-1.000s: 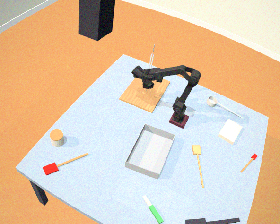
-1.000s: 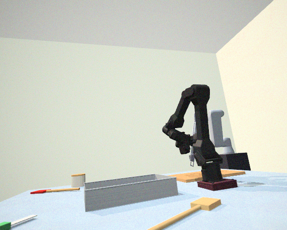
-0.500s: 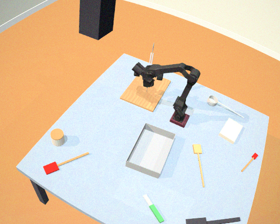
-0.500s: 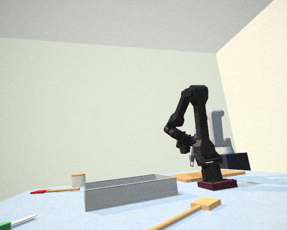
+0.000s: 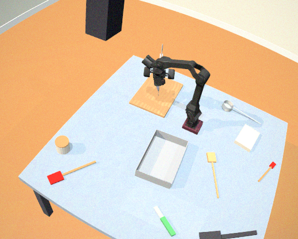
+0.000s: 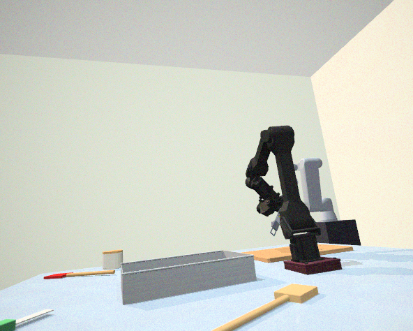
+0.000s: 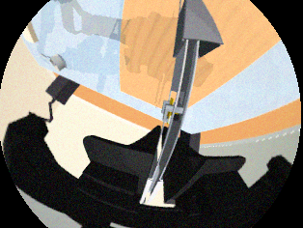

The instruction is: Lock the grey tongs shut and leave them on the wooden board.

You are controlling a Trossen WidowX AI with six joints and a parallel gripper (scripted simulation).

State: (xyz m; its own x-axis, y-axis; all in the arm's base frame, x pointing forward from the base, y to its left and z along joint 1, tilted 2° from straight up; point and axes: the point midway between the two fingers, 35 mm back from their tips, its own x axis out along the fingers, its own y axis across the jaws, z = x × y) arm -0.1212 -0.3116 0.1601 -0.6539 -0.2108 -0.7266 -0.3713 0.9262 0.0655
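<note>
My gripper is shut on the grey tongs, above the wooden board. The tongs' arms lie close together. In the top view one end sticks up beyond the wrist and the other shows below the gripper over the board. In the exterior view the low end shows a small loop, clear of the board. A yellow piece shows beside the arms in the wrist view. The lock's state cannot be told. The grey roasting tin is empty.
A dark red base carries the arm between board and tin. A metal ladle, white block and wooden-headed tool lie right. A lidded jar and red-headed tool are left. A green-handled knife lies in front.
</note>
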